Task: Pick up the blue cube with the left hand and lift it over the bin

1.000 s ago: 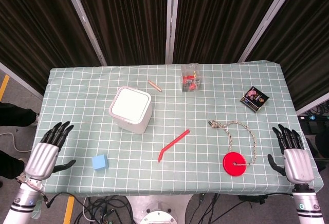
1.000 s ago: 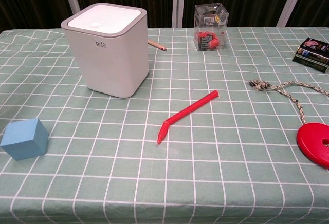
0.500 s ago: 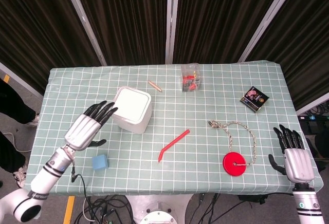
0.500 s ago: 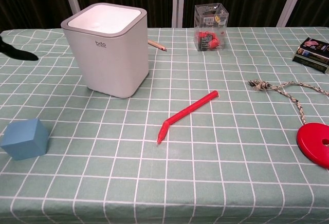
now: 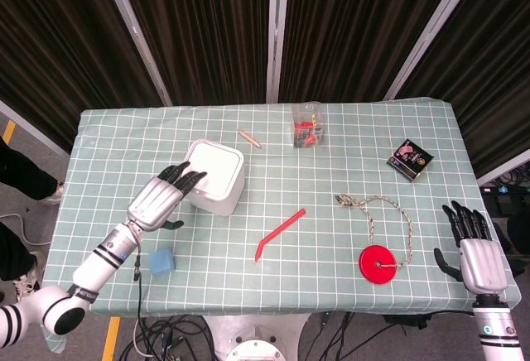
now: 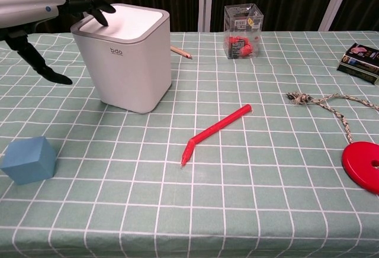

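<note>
The blue cube point(image 5: 161, 262) point(image 6: 28, 160) lies on the checked cloth near the front left edge. The white bin point(image 5: 213, 176) point(image 6: 125, 55) stands upright behind it, toward the middle. My left hand point(image 5: 162, 197) point(image 6: 37, 6) hovers above the table, open with fingers spread, its fingertips at the bin's left rim; the cube lies in front of it, apart. My right hand point(image 5: 475, 253) rests open at the table's front right corner, holding nothing.
A red bent straw point(image 5: 278, 232) point(image 6: 214, 132) lies at centre. A red disc point(image 5: 380, 263) with a cord point(image 5: 386, 212) sits front right. A clear box of red parts point(image 5: 306, 127), a pencil point(image 5: 249, 138) and a small dark packet point(image 5: 409, 160) lie further back.
My left hand has swung from over the table's front left part inward and up to the bin's left rim. The cube and right hand have not moved.
</note>
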Available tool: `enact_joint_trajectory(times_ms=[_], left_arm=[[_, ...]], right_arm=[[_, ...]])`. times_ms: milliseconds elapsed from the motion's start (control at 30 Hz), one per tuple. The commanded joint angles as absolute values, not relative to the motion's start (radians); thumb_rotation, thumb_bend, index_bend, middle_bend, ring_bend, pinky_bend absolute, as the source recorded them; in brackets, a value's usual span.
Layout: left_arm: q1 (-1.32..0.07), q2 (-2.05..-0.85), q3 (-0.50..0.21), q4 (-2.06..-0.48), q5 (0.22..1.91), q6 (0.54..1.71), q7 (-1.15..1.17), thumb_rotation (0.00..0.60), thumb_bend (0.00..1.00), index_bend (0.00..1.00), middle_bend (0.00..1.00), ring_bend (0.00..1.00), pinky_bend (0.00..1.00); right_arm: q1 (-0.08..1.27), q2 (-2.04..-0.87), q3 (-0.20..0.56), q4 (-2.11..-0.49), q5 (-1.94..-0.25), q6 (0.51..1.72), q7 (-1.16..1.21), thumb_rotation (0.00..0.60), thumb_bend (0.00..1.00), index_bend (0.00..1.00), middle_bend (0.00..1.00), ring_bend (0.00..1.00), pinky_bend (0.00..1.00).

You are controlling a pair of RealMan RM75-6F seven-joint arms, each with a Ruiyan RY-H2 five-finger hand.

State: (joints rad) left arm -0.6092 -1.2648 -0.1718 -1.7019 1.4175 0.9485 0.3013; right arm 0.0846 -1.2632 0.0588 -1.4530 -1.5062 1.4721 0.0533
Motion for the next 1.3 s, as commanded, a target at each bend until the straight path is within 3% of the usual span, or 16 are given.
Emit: enact_joint_trajectory(times_ms=[33,167,300,400,600,733,867,1033,1300], left_arm=[[-0.611,-1.266,-0.163,-1.704,1.420,0.958,0.298,0.600,0.02,0.02,0.24,0.00,0.15],[-0.606,-1.255,-0.161,-1.716,1.430,0.992,0.295,0.600,0.02,0.02,0.25,0.00,0.15],[-0.571,-1.236,-0.179,-1.738,1.451,1.103,0.283,0.600,0.02,0.02,0.08,0.00,0.15],[-0.513,-1.193,-0.166,-1.783,1.449,1.185,0.268,0.600,0.02,0.02,0.05,0.00,0.15],[-0.353,-1.089,-0.017,-1.845,1.477,1.270,0.169,0.600,0.02,0.02,0.06,0.00,0.16],[-0.278,-1.106,0.074,-1.805,1.548,1.313,0.126,0.600,0.02,0.04,0.08,0.00,0.16],[-0.254,-1.160,0.119,-1.752,1.594,1.305,0.125,0.600,0.02,0.05,0.10,0.00,0.17],[-0.266,-1.232,0.123,-1.718,1.604,1.258,0.111,0.600,0.02,0.06,0.11,0.00,0.18],[-0.286,-1.327,0.104,-1.649,1.572,1.198,0.102,0.600,0.02,0.07,0.15,0.09,0.32]], right_arm=[[0.086,-1.263,0.060,-1.455,-1.506,1.472,0.051,0.600,0.29,0.00,0.00,0.00,0.00],[0.086,-1.263,0.059,-1.458,-1.508,1.472,0.048,0.600,0.29,0.00,0.00,0.00,0.00],[0.086,-1.263,0.059,-1.460,-1.508,1.471,0.048,0.600,0.29,0.00,0.00,0.00,0.00],[0.085,-1.259,0.060,-1.461,-1.509,1.477,0.051,0.600,0.29,0.00,0.00,0.00,0.00],[0.082,-1.245,0.067,-1.471,-1.512,1.492,0.056,0.600,0.29,0.00,0.00,0.00,0.00],[0.084,-1.240,0.070,-1.479,-1.516,1.494,0.054,0.600,0.29,0.00,0.00,0.00,0.00],[0.088,-1.240,0.067,-1.489,-1.524,1.492,0.044,0.600,0.29,0.00,0.00,0.00,0.00],[0.091,-1.237,0.067,-1.503,-1.528,1.492,0.032,0.600,0.29,0.00,0.00,0.00,0.00],[0.093,-1.237,0.064,-1.503,-1.522,1.482,0.032,0.600,0.29,0.00,0.00,0.00,0.00]])
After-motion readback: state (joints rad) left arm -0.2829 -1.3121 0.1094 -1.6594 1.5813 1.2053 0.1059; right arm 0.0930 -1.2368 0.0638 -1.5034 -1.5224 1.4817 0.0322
